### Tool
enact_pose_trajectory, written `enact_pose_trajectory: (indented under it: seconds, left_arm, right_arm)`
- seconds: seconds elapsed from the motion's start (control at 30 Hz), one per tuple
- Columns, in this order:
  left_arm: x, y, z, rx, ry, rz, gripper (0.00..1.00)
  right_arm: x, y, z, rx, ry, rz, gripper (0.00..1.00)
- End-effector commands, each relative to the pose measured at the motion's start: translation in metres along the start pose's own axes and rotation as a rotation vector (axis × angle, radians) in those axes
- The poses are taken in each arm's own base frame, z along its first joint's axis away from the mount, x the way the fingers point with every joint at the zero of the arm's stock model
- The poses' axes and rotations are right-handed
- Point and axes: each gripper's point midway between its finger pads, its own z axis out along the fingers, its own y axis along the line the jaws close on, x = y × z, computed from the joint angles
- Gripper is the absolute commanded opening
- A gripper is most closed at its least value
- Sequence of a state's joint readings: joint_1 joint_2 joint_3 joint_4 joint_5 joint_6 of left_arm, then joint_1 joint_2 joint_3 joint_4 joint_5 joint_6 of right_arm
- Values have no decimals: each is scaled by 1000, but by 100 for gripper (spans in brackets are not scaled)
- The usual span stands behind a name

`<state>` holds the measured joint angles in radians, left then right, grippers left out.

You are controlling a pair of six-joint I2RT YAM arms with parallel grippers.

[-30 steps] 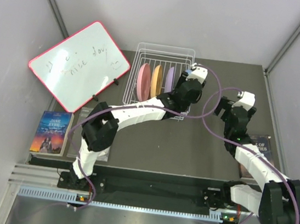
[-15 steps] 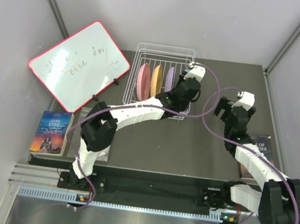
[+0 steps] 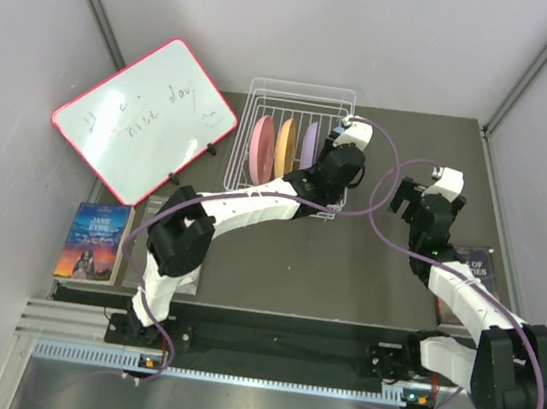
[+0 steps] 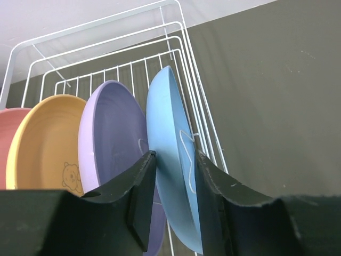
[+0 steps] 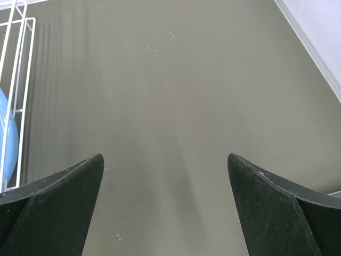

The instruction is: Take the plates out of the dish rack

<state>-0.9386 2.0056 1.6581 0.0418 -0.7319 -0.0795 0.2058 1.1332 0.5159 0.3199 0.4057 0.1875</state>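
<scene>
Worktop (image 3: 366, 267), dark and matte, bears the square white wire dish rack (image 3: 303, 93), where four round plastic plates (image 3: 284, 147) stand on edge. The left gripper (image 4: 175, 156) is closing around the rightmost, light blue plate's rim. The right gripper (image 5: 165, 160), spread wide, hangs farther away.

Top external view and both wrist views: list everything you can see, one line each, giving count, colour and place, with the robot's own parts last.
pink plate: one, pink, on edge, leftmost in rack
orange plate: one, orange, on edge, right of pink
purple plate: one, lilac, on edge, right of orange
blue plate: one, light blue, on edge, rightmost
dish rack: one, white wire, table's back middle
whiteboard: one, red-framed, back left
Jane Eyre book: one, blue-orange, near left
second book: one, dark, partly under right arm
table: one, dark grey
left end effector: one, black, straddling blue plate; grip unclear
right end effector: one, black, open, above bare table
</scene>
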Motion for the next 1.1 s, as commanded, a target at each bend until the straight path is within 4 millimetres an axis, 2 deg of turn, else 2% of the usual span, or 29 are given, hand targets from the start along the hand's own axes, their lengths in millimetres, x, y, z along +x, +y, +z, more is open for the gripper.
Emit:
enact_pose_trajectory:
  seconds: [0.0,0.13,0.2,0.27,0.37,0.4,0.5,0.53,0.67,0.9,0.97,1.0,1.03,1.07]
  left_arm:
    - [8,2,6,-33,-6,-10,38]
    - [13,2,8,-46,2,0,41]
    - [16,2,9,-53,6,5,53]
    - [20,3,10,-56,12,13,53]
    - [25,2,12,-64,18,20,39]
    - [25,2,12,-64,18,22,27]
    - [25,3,13,-70,15,27,10]
    - [24,3,13,-70,11,35,0]
    - [15,7,13,-94,-11,48,0]
    - [-9,29,13,-222,-102,124,0]
    - [-13,40,11,-281,-123,188,0]
    - [-8,44,10,-305,-128,211,0]
    - [-21,51,5,-354,-172,214,0]
    - [-22,54,4,-377,-183,229,0]
  right_arm:
    - [-10,-1,2,3,-26,28,100]
    - [-8,0,3,0,-20,29,100]
    - [-9,0,3,1,-21,30,100]
    - [-9,-1,3,3,-20,29,100]
    - [-8,-2,4,3,-18,31,100]
    - [-8,-2,4,3,-18,31,100]
    - [-8,-1,4,0,-19,34,100]
    - [-9,-1,4,1,-21,36,100]
    - [-8,0,4,-5,-19,38,100]
    - [-7,2,6,-13,-12,37,99]
    - [-6,2,7,-12,-8,34,100]
    - [-7,3,7,-14,-10,38,100]
    - [-6,2,8,-14,-6,36,100]
    - [-6,3,8,-17,-5,35,100]
